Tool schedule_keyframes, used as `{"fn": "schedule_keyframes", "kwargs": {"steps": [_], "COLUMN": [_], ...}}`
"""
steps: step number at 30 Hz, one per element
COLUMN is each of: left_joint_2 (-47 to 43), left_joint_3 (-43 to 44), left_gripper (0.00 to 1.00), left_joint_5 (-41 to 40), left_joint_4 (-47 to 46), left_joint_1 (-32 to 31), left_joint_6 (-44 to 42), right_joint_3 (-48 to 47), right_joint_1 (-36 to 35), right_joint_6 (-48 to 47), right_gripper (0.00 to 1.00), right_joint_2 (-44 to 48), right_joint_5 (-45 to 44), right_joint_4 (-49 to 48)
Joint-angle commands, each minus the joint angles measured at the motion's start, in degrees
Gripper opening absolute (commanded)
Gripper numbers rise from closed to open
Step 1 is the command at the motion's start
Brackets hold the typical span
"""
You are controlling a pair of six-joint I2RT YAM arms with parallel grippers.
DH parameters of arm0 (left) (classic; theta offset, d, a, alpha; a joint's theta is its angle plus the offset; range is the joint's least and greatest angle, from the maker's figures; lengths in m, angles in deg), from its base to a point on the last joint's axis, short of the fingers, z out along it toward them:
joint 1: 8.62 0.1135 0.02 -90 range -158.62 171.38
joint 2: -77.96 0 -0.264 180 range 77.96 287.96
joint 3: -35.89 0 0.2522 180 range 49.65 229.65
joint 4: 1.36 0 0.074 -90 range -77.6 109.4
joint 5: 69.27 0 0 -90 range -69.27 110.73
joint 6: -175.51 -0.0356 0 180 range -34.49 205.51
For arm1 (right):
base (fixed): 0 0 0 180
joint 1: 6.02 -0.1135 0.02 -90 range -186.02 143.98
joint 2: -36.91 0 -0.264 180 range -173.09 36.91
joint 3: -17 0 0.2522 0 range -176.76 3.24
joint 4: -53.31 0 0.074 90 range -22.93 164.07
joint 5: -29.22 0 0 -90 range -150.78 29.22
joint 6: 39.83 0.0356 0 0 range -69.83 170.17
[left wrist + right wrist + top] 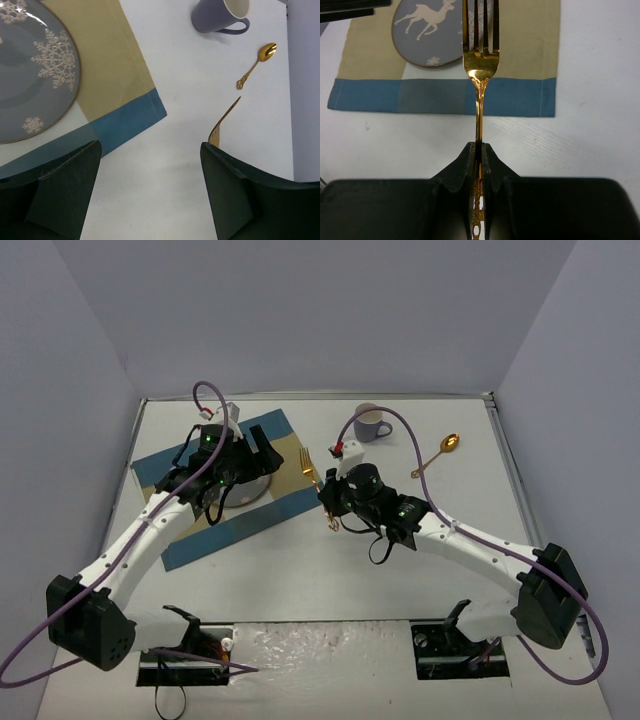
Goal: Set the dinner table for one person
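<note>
Arms reach in from the bottom corners of the overhead view, both bent at the elbow and angled toward the middle of the dinner table (pixel 300 570), the white top that fills the centre of that frame. The right arm stretches up and left from the lower right. Its right gripper (pixel 478 150) is clamped tight on the handle of a gold fork (pixel 480 65) — in the wrist view the handle runs straight up out of the closed jaws, with the tines at the top edge seen against the blue-and-tan placemat (pixel 530 40). Whether the fork touches the cloth I cannot tell. The left arm slants from the lower left to the upper-left part of the overhead view, its wrist hanging over the placemat and the grey snowflake plate (pixel 30 85) that lies on it. The left gripper (pixel 150 150) is spread wide and holds nothing — its two dark fingers frame bare tabletop and the mat's blue corner. At the upper right of the overhead view a lilac mug (pixel 372 423) stands, and a gold spoon (pixel 437 456) lies to its right, apart from it.
</note>
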Motion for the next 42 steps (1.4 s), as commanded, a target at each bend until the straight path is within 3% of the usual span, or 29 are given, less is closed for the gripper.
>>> {"fn": "schedule_keyframes", "kwargs": {"steps": [1,13,28,36,42], "left_joint_2": [2.2,3.0,5.4,6.3,5.2], "left_joint_3": [3.1,-1.2,-2.0,-1.6,-1.7], "left_gripper": [0.68,0.57,0.39,0.24,0.22], "left_joint_5": [3.0,4.9,7.3,8.1,7.6], "left_joint_4": [-11.6,-21.0,-23.2,-23.5,-22.4], "left_joint_1": [-1.1,-3.9,-3.9,-3.9,-3.7], "left_joint_6": [1.7,1.6,-0.8,-0.4,-1.4], "right_joint_3": [-1.1,-0.7,-0.6,-0.3,-0.5], "right_joint_1": [-1.9,-3.0,-3.0,-3.0,-3.0], "right_joint_6": [2.7,6.2,7.4,7.6,7.3], "right_gripper": [0.00,0.00,0.00,0.00,0.00], "right_joint_2": [-0.3,-2.2,-2.6,-2.7,-3.2], "right_joint_5": [0.2,0.8,3.6,3.6,3.7], "right_joint_4": [-7.5,-10.6,-11.8,-12.0,-11.9]}}
